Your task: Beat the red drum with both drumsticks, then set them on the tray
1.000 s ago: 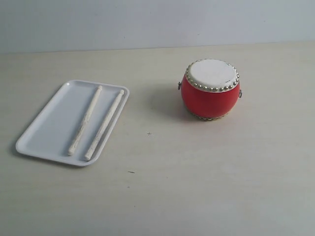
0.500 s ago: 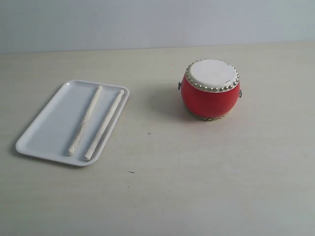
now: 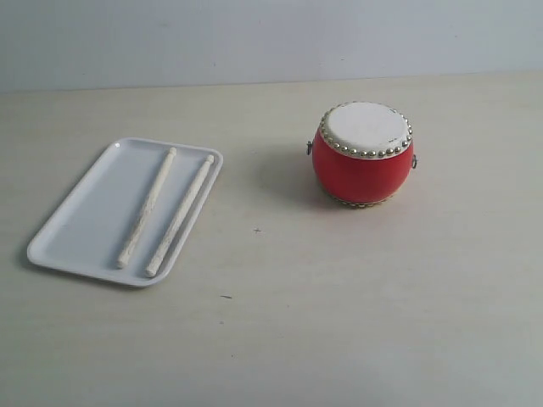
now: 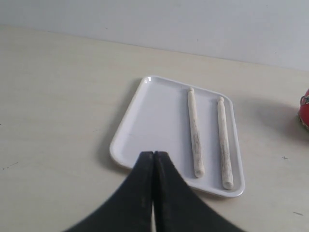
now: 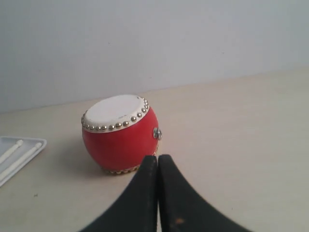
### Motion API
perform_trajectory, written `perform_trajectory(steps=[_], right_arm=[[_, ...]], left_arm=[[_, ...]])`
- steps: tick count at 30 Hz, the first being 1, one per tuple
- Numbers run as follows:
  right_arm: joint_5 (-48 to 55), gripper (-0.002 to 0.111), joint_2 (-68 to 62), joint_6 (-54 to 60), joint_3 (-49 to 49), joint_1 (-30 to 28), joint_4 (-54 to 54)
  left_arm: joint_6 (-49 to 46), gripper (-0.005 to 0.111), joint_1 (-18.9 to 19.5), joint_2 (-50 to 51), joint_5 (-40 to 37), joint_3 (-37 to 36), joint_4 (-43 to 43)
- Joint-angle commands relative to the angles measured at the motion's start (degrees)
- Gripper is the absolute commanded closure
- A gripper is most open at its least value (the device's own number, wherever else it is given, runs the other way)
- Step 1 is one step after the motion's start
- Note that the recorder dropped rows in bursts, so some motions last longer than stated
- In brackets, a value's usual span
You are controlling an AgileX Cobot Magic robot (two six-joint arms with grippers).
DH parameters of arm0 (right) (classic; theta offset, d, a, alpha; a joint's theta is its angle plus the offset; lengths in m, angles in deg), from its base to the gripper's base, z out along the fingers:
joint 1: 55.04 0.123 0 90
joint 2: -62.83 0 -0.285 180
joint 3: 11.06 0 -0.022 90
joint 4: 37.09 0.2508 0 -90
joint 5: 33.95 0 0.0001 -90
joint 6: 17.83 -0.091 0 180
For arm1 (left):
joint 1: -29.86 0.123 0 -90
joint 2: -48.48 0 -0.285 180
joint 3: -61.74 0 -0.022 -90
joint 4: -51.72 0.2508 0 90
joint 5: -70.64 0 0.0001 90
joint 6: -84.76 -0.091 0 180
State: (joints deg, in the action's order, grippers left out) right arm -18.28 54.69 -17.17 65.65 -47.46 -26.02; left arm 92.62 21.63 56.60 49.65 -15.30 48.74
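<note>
1. The counter [image 3: 339, 322] is pale and bare apart from the tray and the drum.
2. The tray [image 3: 81, 220] is flat and white with a low rim. It lies slantwise and holds both sticks. The rim may get in my way if I come in low.
3. The red drum [image 3: 361, 170] stands upright, well apart from the tray, off its stick-side long edge. It looks glossy, rigid and small. I judge it light enough to skid under a hard blow, so I should strike the white head squarely.
4. The drumsticks [image 3: 148, 208] lie side by side, near each other but not touching, along the tray's long edge nearest the drum. They look thin, stiff and light, and likely to roll. I would take each near its thicker butt end, across its width.
5. My left jaws hover near the tray's short end, pressed shut on nothing. My right jaws face the drum, likewise shut and empty.
6. Hidden: the exterior view shows neither arm. The left wrist view shows only a sliver of the drum, and the right wrist view only a corner of the tray. I can make out the stick tips clearly.
</note>
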Motion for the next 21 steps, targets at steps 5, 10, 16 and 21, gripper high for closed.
perform_trajectory(steps=[5,10,16,21], right_arm=[[5.3,0.108,0.4,0.1,0.2,-0.4,-0.7],[5.0,0.108,0.4,1.6,0.2,-0.4,-2.9],[5.0,0.108,0.4,1.8,0.2,-2.5,-3.9],[5.2,0.108,0.4,1.7,0.2,-5.4,-3.2]], left_arm=[[-0.4,0.107,0.2,-0.3,0.4,-0.2,-0.4],[-0.4,0.107,0.2,-0.3,0.4,-0.2,-0.4],[-0.4,0.107,0.2,-0.3,0.4,-0.2,-0.4],[-0.4,0.107,0.2,-0.3,0.4,-0.2,-0.4]])
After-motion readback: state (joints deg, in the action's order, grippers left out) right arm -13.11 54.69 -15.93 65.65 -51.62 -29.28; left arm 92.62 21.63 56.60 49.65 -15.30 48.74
